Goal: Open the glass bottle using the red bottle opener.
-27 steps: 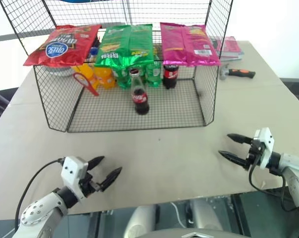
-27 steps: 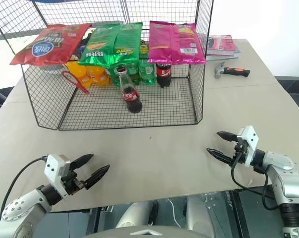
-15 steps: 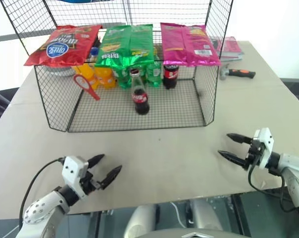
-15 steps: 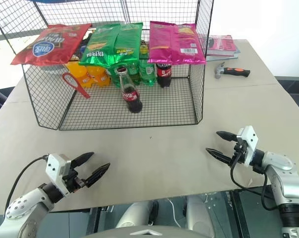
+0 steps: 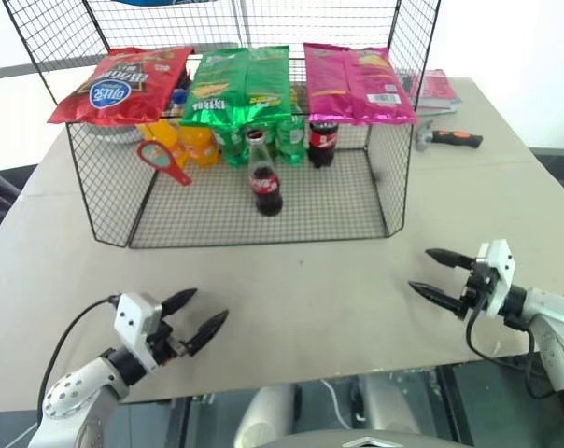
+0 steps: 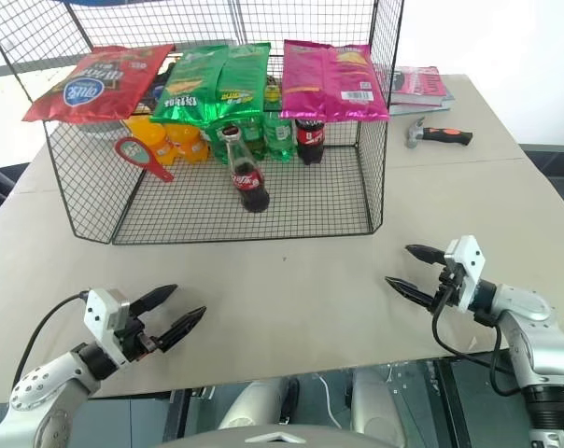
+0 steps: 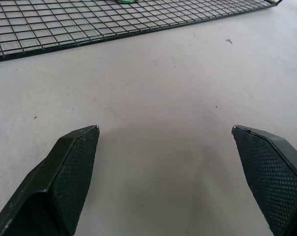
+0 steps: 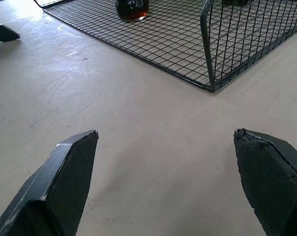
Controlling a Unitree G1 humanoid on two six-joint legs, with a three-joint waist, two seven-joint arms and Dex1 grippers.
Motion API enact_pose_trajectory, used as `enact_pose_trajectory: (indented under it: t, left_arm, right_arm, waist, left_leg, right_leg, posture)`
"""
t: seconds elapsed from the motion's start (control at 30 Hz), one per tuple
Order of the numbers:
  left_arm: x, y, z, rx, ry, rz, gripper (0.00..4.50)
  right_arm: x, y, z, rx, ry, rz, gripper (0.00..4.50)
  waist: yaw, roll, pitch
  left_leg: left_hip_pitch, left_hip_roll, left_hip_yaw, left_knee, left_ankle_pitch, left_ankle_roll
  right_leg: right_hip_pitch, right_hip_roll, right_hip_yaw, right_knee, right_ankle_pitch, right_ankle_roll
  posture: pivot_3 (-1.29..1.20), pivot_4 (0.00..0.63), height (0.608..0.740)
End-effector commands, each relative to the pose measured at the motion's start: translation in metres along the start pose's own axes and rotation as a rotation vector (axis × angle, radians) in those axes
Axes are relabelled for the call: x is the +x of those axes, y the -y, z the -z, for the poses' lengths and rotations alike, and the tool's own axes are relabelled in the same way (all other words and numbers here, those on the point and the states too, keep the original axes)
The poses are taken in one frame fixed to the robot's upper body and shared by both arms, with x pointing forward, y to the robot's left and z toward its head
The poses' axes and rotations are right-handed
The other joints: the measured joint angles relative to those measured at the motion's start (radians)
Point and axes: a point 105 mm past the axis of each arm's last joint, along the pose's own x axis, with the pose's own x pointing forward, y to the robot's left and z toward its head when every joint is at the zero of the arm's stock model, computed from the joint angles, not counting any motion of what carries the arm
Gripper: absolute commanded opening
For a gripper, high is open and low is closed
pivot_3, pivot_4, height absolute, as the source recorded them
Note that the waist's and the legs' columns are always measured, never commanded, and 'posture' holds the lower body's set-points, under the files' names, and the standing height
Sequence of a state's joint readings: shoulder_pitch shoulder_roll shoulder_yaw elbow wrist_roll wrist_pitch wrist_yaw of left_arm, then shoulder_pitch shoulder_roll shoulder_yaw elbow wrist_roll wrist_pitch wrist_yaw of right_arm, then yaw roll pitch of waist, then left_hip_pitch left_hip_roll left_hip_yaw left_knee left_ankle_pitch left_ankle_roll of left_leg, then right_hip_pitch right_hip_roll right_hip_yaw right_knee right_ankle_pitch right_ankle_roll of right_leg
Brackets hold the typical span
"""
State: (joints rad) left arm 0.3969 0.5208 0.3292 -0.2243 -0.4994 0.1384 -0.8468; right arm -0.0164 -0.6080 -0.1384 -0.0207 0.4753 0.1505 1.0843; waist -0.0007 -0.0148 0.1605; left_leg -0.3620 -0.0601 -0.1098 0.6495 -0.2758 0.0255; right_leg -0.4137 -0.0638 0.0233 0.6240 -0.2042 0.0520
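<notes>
The glass bottle [image 5: 265, 182] stands upright on the wire floor inside the black mesh cage [image 5: 394, 187], near its open front; it has dark liquid, a red label and a silver cap. Its base shows in the right wrist view [image 8: 132, 7]. The red bottle opener [image 5: 162, 161] hangs tilted at the cage's left side, loop uppermost. My left gripper [image 5: 210, 306] hovers open over the table's near left edge, far from the cage. My right gripper [image 5: 420, 269] is open at the near right, pointing inward, with nothing between its fingers [image 8: 70, 167].
Red, green and pink snack bags [image 5: 240, 84] lie on the cage's upper shelf. Behind the glass bottle stand a plastic cola bottle [image 5: 321, 142], green bottles and orange bottles. A hammer [image 5: 447, 137] and a book [image 5: 434, 86] lie to the right of the cage.
The red bottle opener's loop has turned and looks rounder now. Both arms stay about where they were, grippers still open.
</notes>
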Motion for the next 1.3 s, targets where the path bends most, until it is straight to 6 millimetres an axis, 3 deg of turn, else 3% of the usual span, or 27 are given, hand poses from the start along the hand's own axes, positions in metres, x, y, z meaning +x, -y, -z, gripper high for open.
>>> enact_pose_trajectory:
  t: [0.03, 0.2, 0.37, 0.6, 0.87, 1.13, 1.23, 1.3]
  left_arm:
    - [-0.001, -0.019, -0.028, 0.006, 0.126, -0.068, 4.5]
    - [0.009, -0.048, -0.061, 0.084, 0.265, -0.211, 4.5]
    - [0.025, -0.081, -0.103, 0.189, 0.398, -0.379, 4.5]
    - [0.046, -0.114, -0.149, 0.244, 0.506, -0.542, 4.5]
    - [0.064, -0.131, -0.161, 0.249, 0.517, -0.586, 4.5]
    - [0.096, -0.126, -0.169, 0.236, 0.537, -0.495, 4.5]
    - [0.1, -0.122, -0.172, 0.229, 0.555, -0.464, 3.67]
    - [0.099, -0.121, -0.172, 0.225, 0.559, -0.456, 2.72]
  right_arm:
    - [0.014, -0.021, -0.024, -0.047, 0.07, -0.089, 4.44]
    - [0.037, -0.05, -0.053, -0.064, 0.158, -0.176, 4.44]
    - [0.068, -0.076, -0.096, -0.133, 0.291, -0.181, 4.44]
    - [0.077, -0.088, -0.139, -0.21, 0.424, -0.14, 4.44]
    - [0.079, -0.093, -0.142, -0.21, 0.439, -0.127, 4.44]
    - [0.08, -0.092, -0.142, -0.213, 0.443, -0.114, 4.44]
    - [0.08, -0.092, -0.141, -0.215, 0.444, -0.106, 4.5]
    - [0.08, -0.092, -0.141, -0.215, 0.444, -0.102, 4.5]
  waist:
    - [0.0, 0.0, 0.0]
    - [0.008, 0.0, 0.0]
    - [0.012, -0.001, 0.0]
    - [0.015, -0.003, -0.001]
    - [0.01, -0.003, -0.001]
    - [0.011, -0.003, -0.001]
    - [0.006, -0.003, -0.001]
    - [0.003, -0.003, -0.001]
  left_leg:
    - [0.0, 0.0, 0.0, 0.0, 0.0, 0.0]
    - [0.0, 0.0, -0.001, 0.001, 0.0, 0.0]
    - [-0.001, -0.001, -0.001, 0.001, 0.0, 0.0]
    - [-0.003, -0.004, -0.005, 0.001, 0.003, -0.005]
    - [-0.004, -0.005, -0.006, 0.0, 0.003, -0.005]
    - [-0.004, -0.006, -0.007, 0.001, 0.003, -0.005]
    - [-0.004, -0.005, -0.007, 0.001, 0.003, -0.005]
    - [-0.004, -0.005, -0.007, 0.001, 0.003, -0.005]
  right_leg:
    - [0.0, 0.0, 0.0, 0.0, 0.0, 0.0]
    - [0.0, 0.0, -0.001, 0.0, 0.0, 0.0]
    - [0.0, 0.0, 0.0, 0.0, 0.0, 0.0]
    - [-0.001, 0.001, -0.004, 0.0, 0.001, 0.0]
    - [-0.003, 0.002, -0.004, 0.001, 0.001, 0.0]
    - [-0.002, 0.001, -0.005, 0.002, 0.001, 0.001]
    - [-0.003, 0.001, -0.005, 0.002, 0.001, 0.0]
    - [-0.003, 0.001, -0.004, 0.001, 0.001, 0.0]
  posture:
    - [0.0, 0.15, 0.74]
    - [0.0, 0.15, 0.74]
    - [0.0, 0.15, 0.74]
    - [0.0, 0.15, 0.74]
    - [0.0, 0.15, 0.74]
    - [0.0, 0.15, 0.74]
    - [0.0, 0.15, 0.74]
    - [0.0, 0.15, 0.74]
